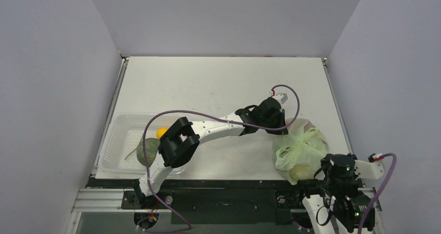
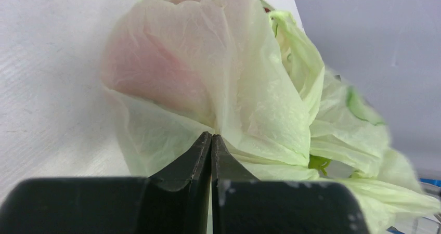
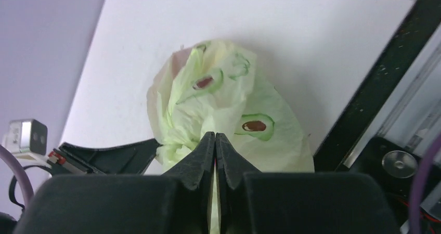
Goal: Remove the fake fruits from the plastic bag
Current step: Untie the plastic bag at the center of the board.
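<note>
The pale yellow-green plastic bag (image 1: pixel 300 150) lies bunched at the table's front right. It fills the left wrist view (image 2: pixel 260 104) and the right wrist view (image 3: pixel 229 109), where it shows printed avocado pictures. A reddish fruit (image 2: pixel 151 70) shows dimly through the film; so does a pale yellow one at the bag's near end. My left gripper (image 1: pixel 277 127) reaches across to the bag's far left side, and its jaws are shut on the film (image 2: pixel 211 136). My right gripper (image 1: pixel 323 167) is above the bag's near right edge, shut and empty.
A clear latticed basket (image 1: pixel 117 140) stands at the front left. It holds a yellow fruit (image 1: pixel 162 132) and a dark green leafy item (image 1: pixel 148 151). The left arm's elbow (image 1: pixel 178 141) hangs over the basket. The black front rail (image 1: pixel 234 184) runs just in front of the bag.
</note>
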